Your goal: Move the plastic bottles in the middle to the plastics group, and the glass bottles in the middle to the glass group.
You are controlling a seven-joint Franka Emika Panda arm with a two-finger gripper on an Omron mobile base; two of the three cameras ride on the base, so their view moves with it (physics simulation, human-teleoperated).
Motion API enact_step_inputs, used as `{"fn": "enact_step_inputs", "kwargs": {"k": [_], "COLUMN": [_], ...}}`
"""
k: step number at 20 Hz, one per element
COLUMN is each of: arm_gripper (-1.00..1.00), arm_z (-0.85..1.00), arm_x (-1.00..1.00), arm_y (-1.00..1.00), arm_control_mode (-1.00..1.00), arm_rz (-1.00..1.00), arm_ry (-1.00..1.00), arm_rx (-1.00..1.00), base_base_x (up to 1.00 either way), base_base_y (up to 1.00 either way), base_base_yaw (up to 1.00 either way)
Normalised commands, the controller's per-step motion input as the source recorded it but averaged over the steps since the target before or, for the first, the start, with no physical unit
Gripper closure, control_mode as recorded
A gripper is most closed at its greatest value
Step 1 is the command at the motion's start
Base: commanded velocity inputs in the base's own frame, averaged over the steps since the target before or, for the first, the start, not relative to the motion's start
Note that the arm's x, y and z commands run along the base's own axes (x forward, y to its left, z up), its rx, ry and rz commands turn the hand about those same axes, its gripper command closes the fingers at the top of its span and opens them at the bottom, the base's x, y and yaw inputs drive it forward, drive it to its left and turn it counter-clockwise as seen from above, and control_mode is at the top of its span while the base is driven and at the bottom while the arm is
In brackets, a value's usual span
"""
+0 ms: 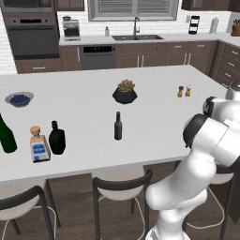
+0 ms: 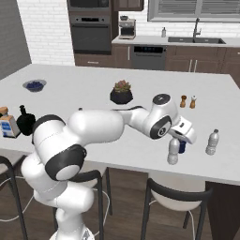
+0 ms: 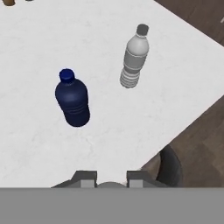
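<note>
1. While the small clear water bottle (image 2: 173,154) stands upright at the lower right of the right base view, the hand (image 2: 175,141) sits directly over its top, pinching it at the cap end with the fingers drawn close together; whether its base touches the desk (image 2: 93,89) I cannot tell.
2. From the hand view, the two dark fingertips (image 3: 85,177) sit at the bottom edge with a pale rounded top between them.
3. Just behind the held bottle in the right base view is the dark blue bottle (image 2: 182,148), and further right, apart from both, the taller clear bottle (image 2: 212,142).
4. At the centre of the left base view the slim brown bottle (image 1: 118,126) stands alone and upright.
5. Toward the lower left of that view the squat black bottle (image 1: 56,138) stands just beside the square blue-labelled bottle (image 1: 40,145), with the tall green bottle (image 1: 5,136) at the frame's left edge.
6. Further up the frame are a potted plant (image 1: 124,92), a bowl of blueberries (image 1: 19,99) at the left, and two small shakers (image 1: 183,91) at the right.
</note>
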Motion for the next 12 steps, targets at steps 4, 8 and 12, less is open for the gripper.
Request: {"fn": "enact_step_inputs", "kwargs": {"k": [4, 8, 12], "arm_gripper": [1.00, 1.00, 1.00], "arm_z": [-0.11, -0.22, -0.19], "arm_x": [0.14, 0.09, 0.08], "arm_y": [0.00, 0.00, 0.00], "arm_control_mode": [-1.00, -1.00, -1.00], "arm_rz": [0.00, 0.00, 0.00], "arm_ry": [0.00, 0.00, 0.00], "arm_rx": [0.00, 0.00, 0.00], "base_base_x": [0.00, 0.00, 0.00], "base_base_y": [0.00, 0.00, 0.00], "base_base_yaw": [0.00, 0.00, 0.00]}}
